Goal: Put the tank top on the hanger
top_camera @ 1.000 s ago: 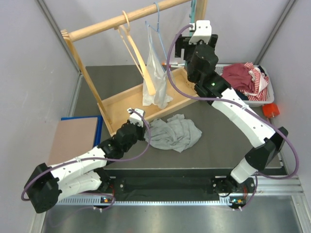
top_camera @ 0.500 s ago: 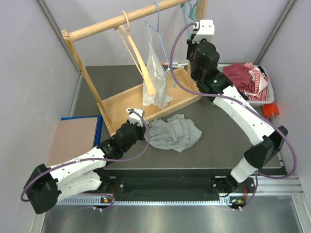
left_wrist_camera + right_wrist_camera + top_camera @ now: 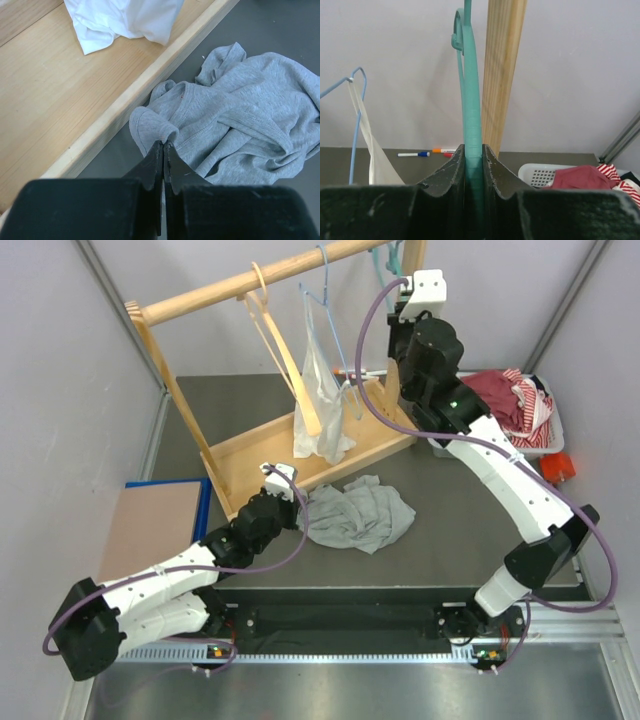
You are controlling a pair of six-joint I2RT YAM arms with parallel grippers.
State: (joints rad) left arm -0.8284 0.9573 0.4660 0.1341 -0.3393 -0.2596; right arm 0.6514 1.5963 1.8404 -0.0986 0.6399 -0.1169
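The light grey tank top point(image 3: 360, 512) lies crumpled on the dark table in front of the wooden rack's base. In the left wrist view a rolled hem of the tank top point(image 3: 235, 120) is pinched in my left gripper point(image 3: 163, 144), which is shut on it at the garment's left edge point(image 3: 298, 506). The teal hanger point(image 3: 471, 100) hangs from the right end of the rack's rail point(image 3: 384, 260), beside the upright post. My right gripper point(image 3: 474, 148) is shut on the hanger's body, raised high at the rack's right end point(image 3: 398, 302).
The wooden rack point(image 3: 250, 455) also carries a pale wooden hanger point(image 3: 272, 350) and a blue hanger with a white garment point(image 3: 322, 390). A white basket of red clothing point(image 3: 520, 410) stands at the right. Markers point(image 3: 422, 153) lie behind the rack. A brown board point(image 3: 150, 530) sits at the left.
My right gripper has shut on the teal hanger and shifted slightly up and to the right. The left arm and the tank top have stayed put.
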